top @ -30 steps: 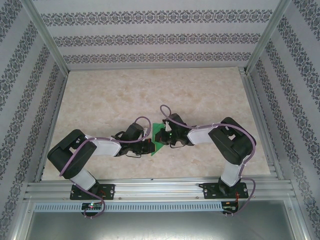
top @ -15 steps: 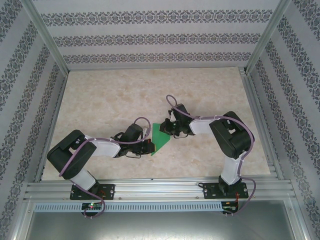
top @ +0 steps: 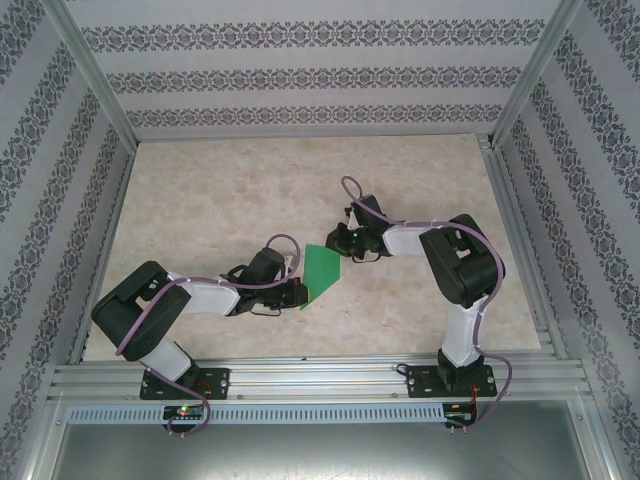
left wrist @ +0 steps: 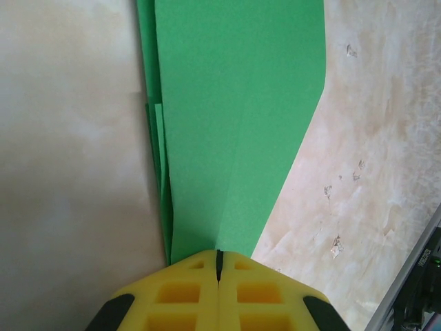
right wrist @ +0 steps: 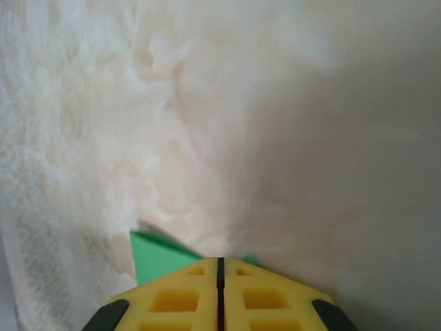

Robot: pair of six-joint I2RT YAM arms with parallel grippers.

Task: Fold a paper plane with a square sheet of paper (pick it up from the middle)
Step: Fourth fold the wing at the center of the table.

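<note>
Sheet of paper: plain bright green. Tabletop: cream, marbled beige. Walls: white with grey floral bands. Left gripper and right gripper: yellow fingers, black outer edges.

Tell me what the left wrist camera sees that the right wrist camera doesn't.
Left wrist: a long stretch of the folded green paper, with a lengthwise crease and layered edges, plus a metal rail at the corner. Right wrist: just a small green corner poking out. Both: the marble table and closed yellow fingertips, left gripper pinching that paper and right gripper sliding over it.
</note>
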